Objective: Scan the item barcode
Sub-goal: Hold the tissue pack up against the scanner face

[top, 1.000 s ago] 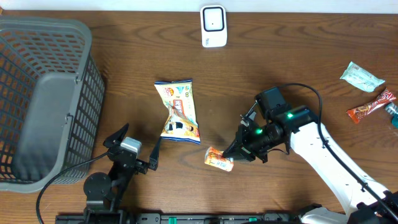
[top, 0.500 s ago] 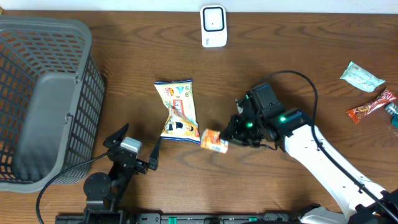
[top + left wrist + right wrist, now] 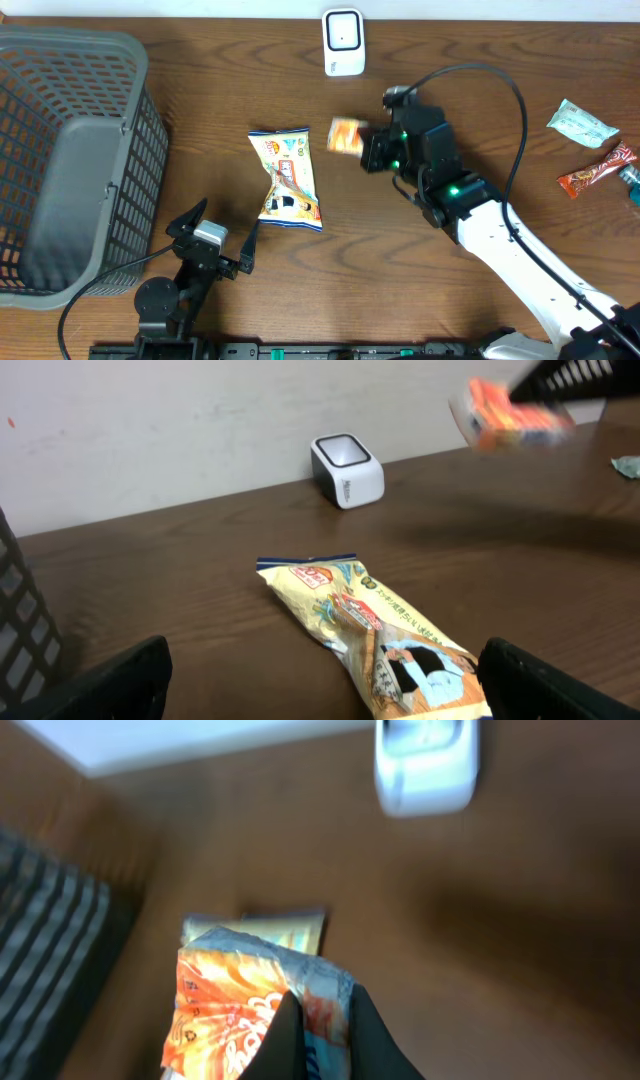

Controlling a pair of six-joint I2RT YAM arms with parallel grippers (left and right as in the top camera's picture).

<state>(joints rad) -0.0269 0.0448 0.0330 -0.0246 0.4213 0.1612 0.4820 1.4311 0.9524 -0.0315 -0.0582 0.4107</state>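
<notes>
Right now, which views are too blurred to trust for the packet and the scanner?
Overhead: sharp and evenly lit, scanner crisp, only the orange packet slightly smeared. Left wrist: yellow snack bag and scanner in focus, the orange packet streaked at top right. Right wrist: whole frame smeared, scanner a soft white blob, packet print unreadable.

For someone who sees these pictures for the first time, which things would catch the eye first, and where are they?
First the small orange snack packet, held above the wooden table in the shut jaws of the right arm, near the white barcode scanner at the far edge. Then the yellow snack bag lying flat mid-table, and the grey plastic mesh basket on the left.
</notes>
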